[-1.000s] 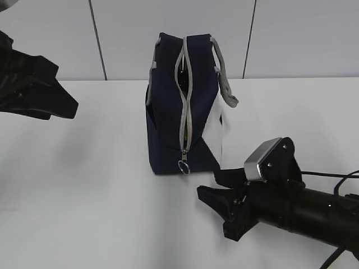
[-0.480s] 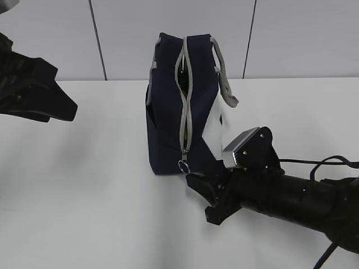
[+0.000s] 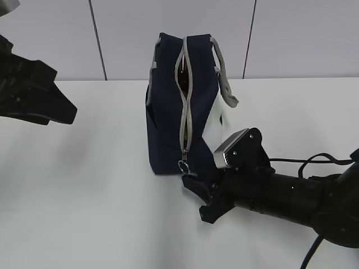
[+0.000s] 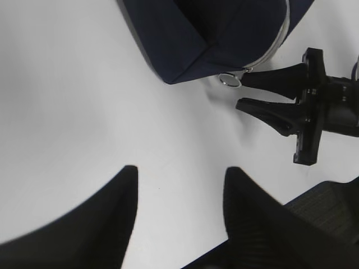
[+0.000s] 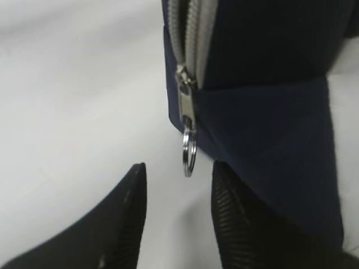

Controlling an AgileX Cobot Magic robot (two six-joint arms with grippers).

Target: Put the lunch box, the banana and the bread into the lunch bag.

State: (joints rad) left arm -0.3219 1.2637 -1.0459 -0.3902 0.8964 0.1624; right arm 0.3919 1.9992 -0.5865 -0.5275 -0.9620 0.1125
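Observation:
The navy lunch bag [image 3: 168,112] stands upright on the white table, its grey zipper [image 3: 185,95] running down the end that faces me. A small metal ring pull [image 5: 188,154] hangs at the zipper's bottom end. My right gripper [image 5: 179,168] is open just short of that ring [image 3: 183,165], with the jaws on either side of its line and nothing between them. My left gripper [image 4: 180,169] hovers open over bare table, well to the left of the bag [image 4: 213,28]. The lunch box, the banana and the bread are out of view.
A grey carry handle [image 3: 224,78] droops over the bag's right side. A white panel [image 3: 216,126] covers the bag's lower right flank. Behind the table rises a pale panelled wall [image 3: 303,33]. Black cables [image 3: 314,162] trail from the right arm.
My right gripper has slid left and forward to the zipper's ring pull, and its jaws have narrowed. The left gripper has barely shifted.

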